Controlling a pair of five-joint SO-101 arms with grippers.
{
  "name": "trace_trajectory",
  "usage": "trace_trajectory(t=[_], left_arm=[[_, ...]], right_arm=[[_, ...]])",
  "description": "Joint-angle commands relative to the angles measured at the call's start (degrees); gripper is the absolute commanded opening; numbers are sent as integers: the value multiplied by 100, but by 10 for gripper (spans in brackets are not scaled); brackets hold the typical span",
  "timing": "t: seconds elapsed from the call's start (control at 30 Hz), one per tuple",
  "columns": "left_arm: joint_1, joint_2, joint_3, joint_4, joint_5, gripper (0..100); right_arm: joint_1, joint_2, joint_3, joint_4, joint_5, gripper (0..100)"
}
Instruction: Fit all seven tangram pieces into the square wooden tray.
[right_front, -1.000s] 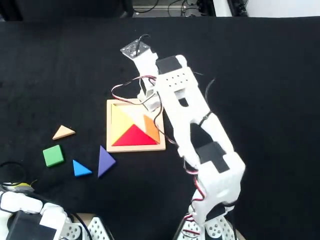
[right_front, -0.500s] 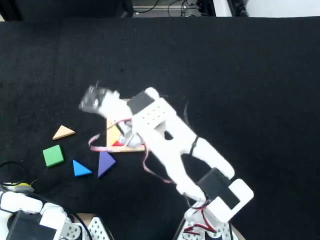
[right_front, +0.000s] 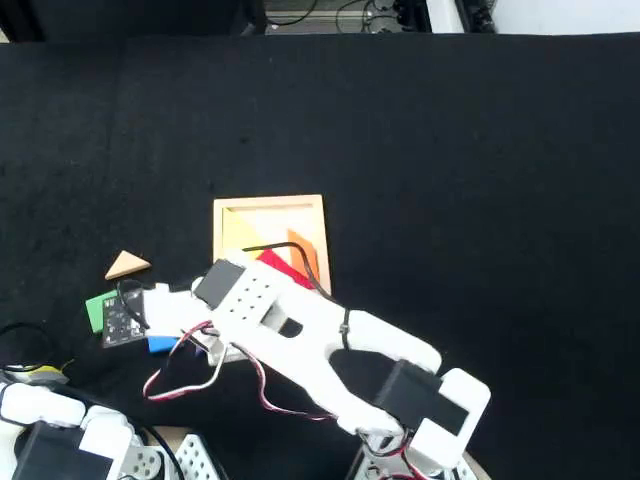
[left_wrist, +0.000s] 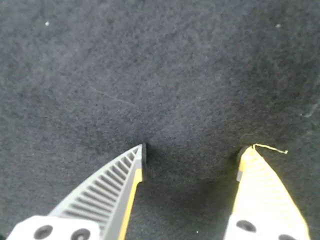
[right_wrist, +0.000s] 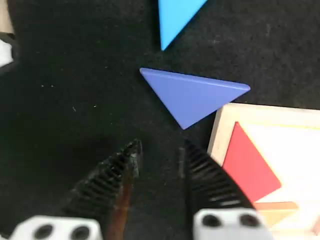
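Right gripper (right_wrist: 159, 150) narrowly parted, empty, near flat purple-blue triangle piece (right_wrist: 192, 97) beside square wooden tray (right_wrist: 218, 131); left gripper (left_wrist: 192, 152) wide apart over black cloth (left_wrist: 150, 60)

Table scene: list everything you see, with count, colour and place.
Table: one, black cloth.
Wooden tray: one, mid-table, holding yellow piece, red piece, orange piece.
Tan triangle: one, loose, near green square.
Green square: one, partly under the right arm.
Blue triangle: one, beside purple triangle.
Purple triangle: one, by a tray corner.
Right arm's fingers: two, black, open, empty, near purple triangle.
Left arm's fingers: two, grey and yellow, open over bare cloth.
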Motion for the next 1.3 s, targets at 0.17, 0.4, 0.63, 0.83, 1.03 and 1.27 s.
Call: trace_trajectory(t=[0.17, 0.4, 0.63, 0.83, 1.03, 1.27], left_arm=[[13, 97, 127, -35, -26, 302], [-119, 70, 110, -9, -26, 302], [-163, 79, 92, -9, -26, 302], [-180, 62, 84, -9, -26, 302], [-180, 62, 84, -9, -26, 302], [-180, 70, 84, -18, -26, 302]], right_arm=[[-62, -268, 514, -659, -88, 86], [-62, -268, 470, -1178, -1486, 222], [-62, 286, 233, -1319, -2593, 222], [-97, 1068, -470, -1011, -3033, 222], [-105, 1358, -1191, -440, -3024, 132], [132, 1851, -1604, -229, -2954, 82]])
